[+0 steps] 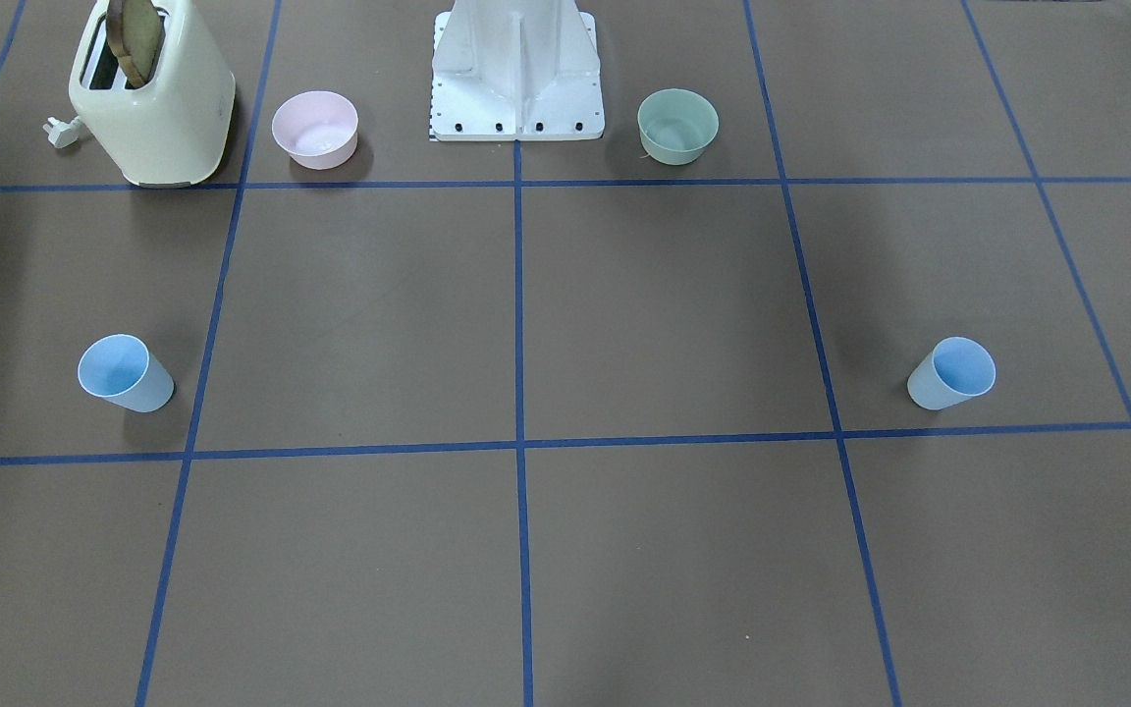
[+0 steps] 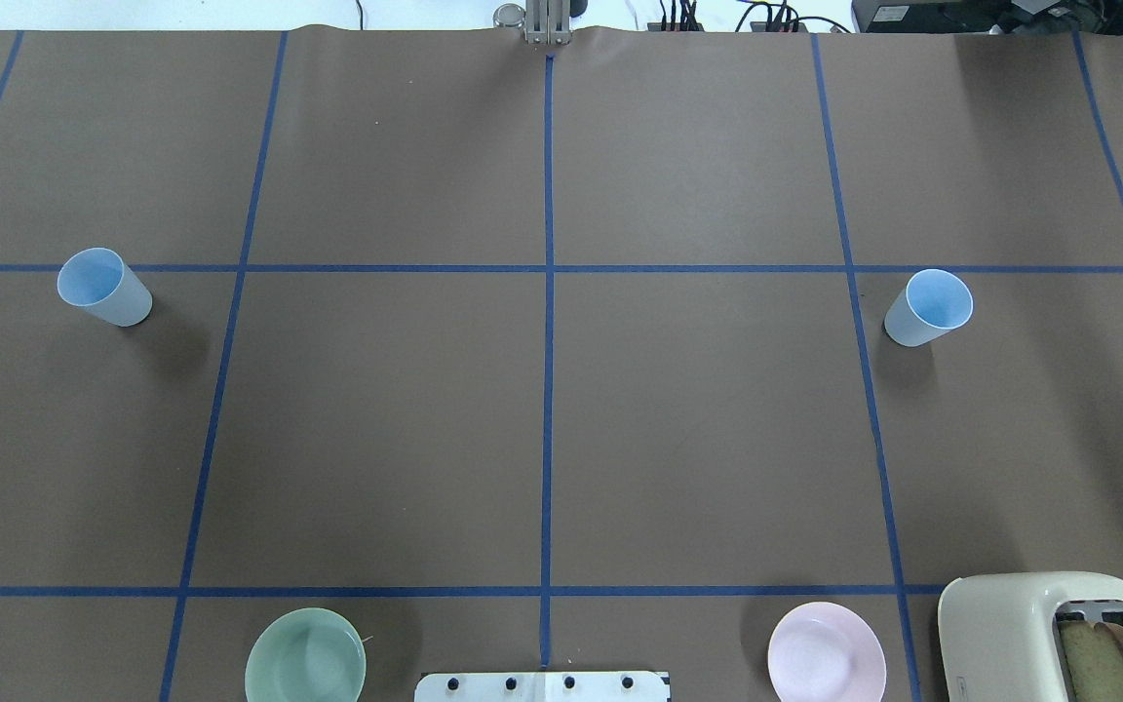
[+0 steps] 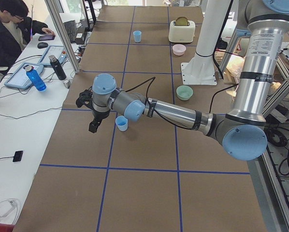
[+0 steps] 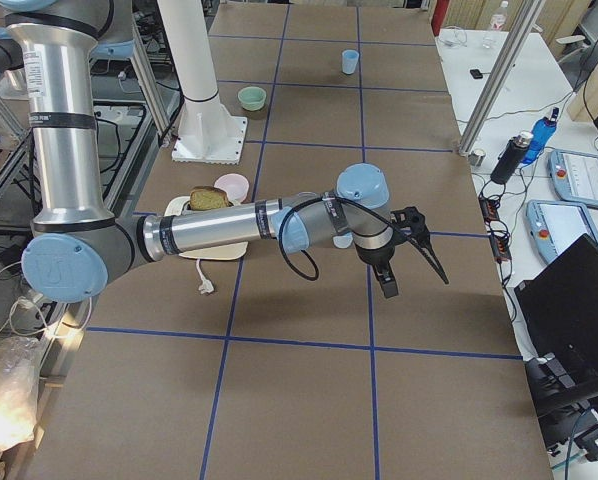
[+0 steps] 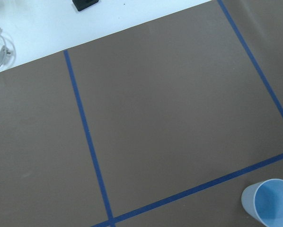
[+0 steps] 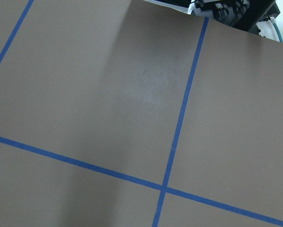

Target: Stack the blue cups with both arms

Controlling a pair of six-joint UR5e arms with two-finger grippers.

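Note:
Two light-blue cups stand upright on the brown table. One is on my left side. The other is on my right side. No arm shows in the overhead or front views. In the exterior left view my left gripper hangs above the table just beyond the left cup; it is open. The left wrist view shows that cup at its lower right corner. In the exterior right view my right gripper hangs over the table; it is open too.
A cream toaster with a slice of bread, a pink bowl and a pale-green bowl stand beside the white pedestal. A person sits at the white desk beyond the table's far edge.

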